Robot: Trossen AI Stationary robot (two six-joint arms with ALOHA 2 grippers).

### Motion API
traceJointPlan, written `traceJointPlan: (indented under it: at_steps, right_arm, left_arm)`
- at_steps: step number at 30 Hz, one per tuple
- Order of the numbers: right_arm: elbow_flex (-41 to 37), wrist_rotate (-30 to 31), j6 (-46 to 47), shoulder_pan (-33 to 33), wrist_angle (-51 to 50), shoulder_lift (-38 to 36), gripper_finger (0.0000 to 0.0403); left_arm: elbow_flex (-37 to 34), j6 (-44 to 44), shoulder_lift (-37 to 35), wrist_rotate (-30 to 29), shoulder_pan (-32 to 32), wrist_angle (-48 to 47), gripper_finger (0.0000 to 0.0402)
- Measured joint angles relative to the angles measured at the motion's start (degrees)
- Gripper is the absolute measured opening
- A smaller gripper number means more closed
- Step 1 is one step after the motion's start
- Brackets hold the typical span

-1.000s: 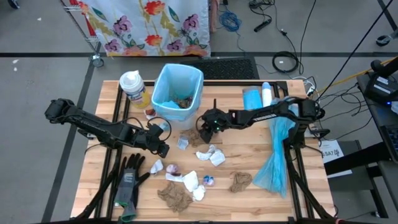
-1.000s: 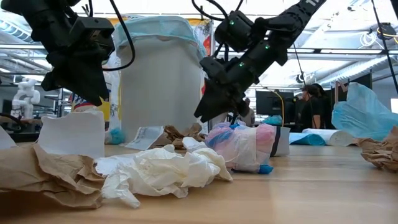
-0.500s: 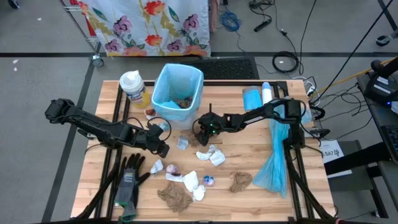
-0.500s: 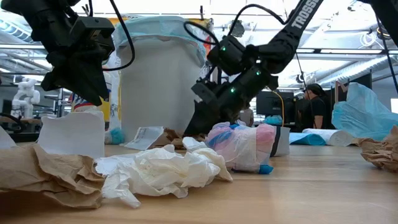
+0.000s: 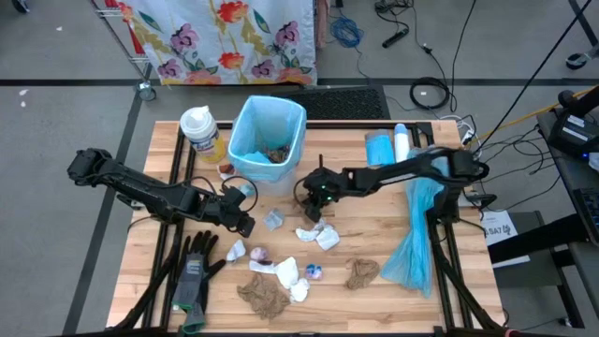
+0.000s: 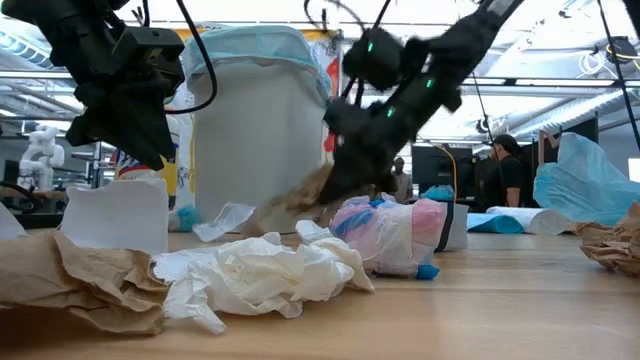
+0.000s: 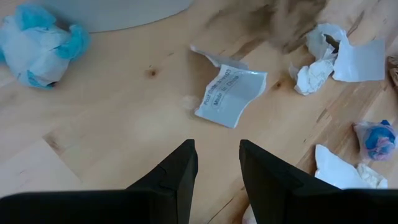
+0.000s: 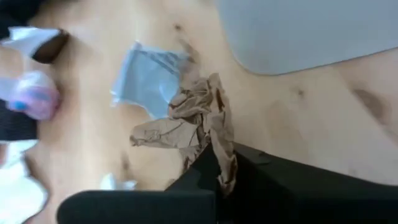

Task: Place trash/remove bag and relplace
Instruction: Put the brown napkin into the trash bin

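My right gripper (image 5: 313,200) is just near-side of the white bin (image 5: 269,140) with its light-blue bag, shut on a crumpled brown paper towel (image 8: 193,127), one piece of the trash. More trash lies on the table: a bluish wrapper (image 5: 272,219), white tissue wads (image 5: 318,233) and brown towels (image 5: 264,298). My left gripper (image 7: 216,155) hovers open over the wood to the bin's near left, with a wrapper (image 7: 230,96) ahead of its fingers and nothing between them. My right gripper pinches the brown towel by one crumpled edge (image 8: 222,163) between its two fingers. The fingers slant down from the table's right side. The rest of the towel (image 6: 295,195) hangs out past the fingertips, just over the table.
A canister of wipes (image 5: 200,131) stands left of the bin. Black-and-grey gloves (image 5: 192,271) lie at the near left. A blue bag (image 5: 416,239) drapes over the right side, with a roll of bags (image 5: 379,150) behind it. Bare wood lies near the bin's right.
My right gripper has dipped to the table beside the bin, taken hold of the brown towel there and come up again with it. The towel has left its spot on the wood and now hangs from the fingers.
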Motion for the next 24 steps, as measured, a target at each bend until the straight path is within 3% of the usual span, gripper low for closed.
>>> traceJointPlan:
  at_steps: [13,18,24]
  right_arm:
    - [1.6,13.2,3.1,2.2,-19.4,-25.9,0.0]
    - [10.7,17.3,1.6,2.2,-29.5,-28.6,0.0]
    - [27.6,20.8,-4.7,1.9,-38.1,-25.1,0.0]
  left_arm:
    - [0.0,0.5,0.0,0.0,0.0,-0.5,0.0125]
    - [0.0,0.6,0.0,0.0,0.0,-0.5,0.0125]
    - [0.0,0.5,0.0,0.0,0.0,-0.5,0.0125]
